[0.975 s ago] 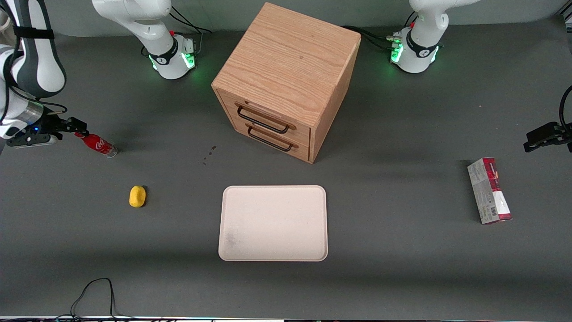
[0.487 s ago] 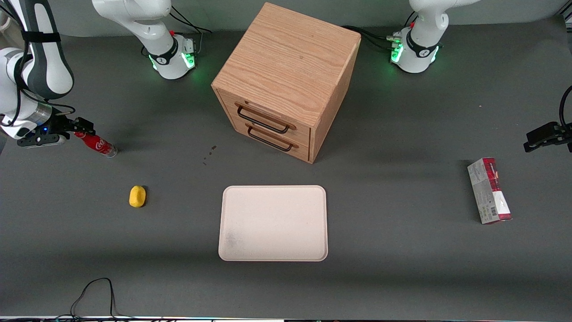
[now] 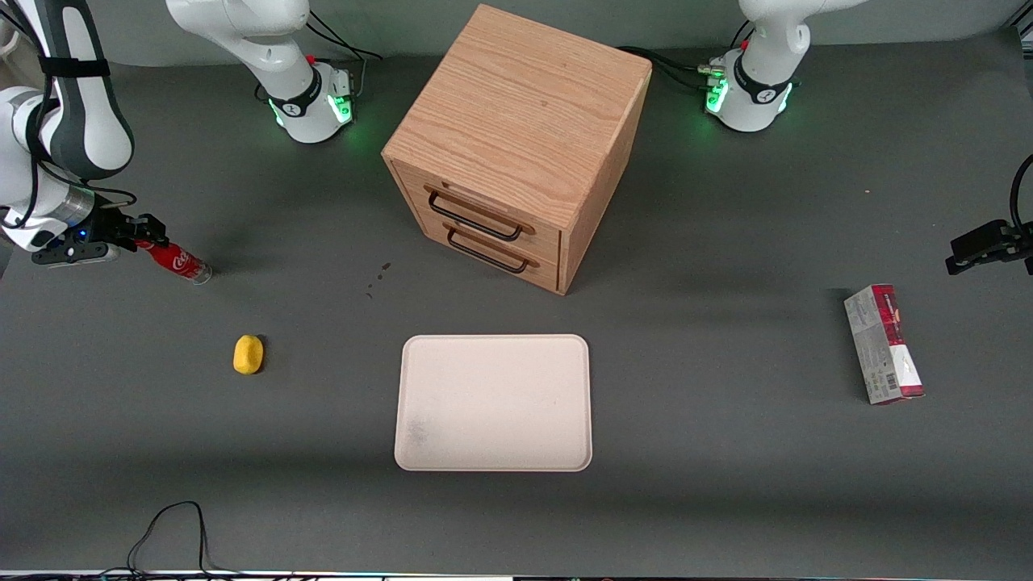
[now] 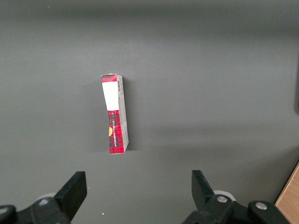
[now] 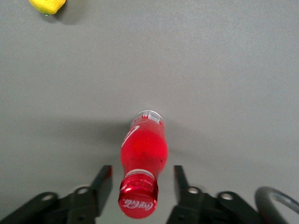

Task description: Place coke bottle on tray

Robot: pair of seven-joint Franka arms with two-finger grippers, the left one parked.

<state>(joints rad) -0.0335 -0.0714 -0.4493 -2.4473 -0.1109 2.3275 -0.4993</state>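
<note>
— On the grey surface (image 3: 726, 484), what sits nearest the front camera?
— The tray (image 3: 493, 402), in front of the wooden cabinet (image 3: 516, 145).
— And the coke bottle (image 3: 179, 262)?
— Well apart from the tray, toward the working arm's end, upright. The hand (image 5: 142, 182) straddles its cap, fingers (image 5: 103, 179) open, not gripping.

I see a dark grey matte table (image 3: 726, 500) filling the scene, evenly lit, with soft shadow bands across it. A wooden drawer cabinet (image 3: 516, 121) stands mid-table, both drawers shut, with black handles. A black cable (image 3: 169, 524) loops at the table's near edge.
</note>
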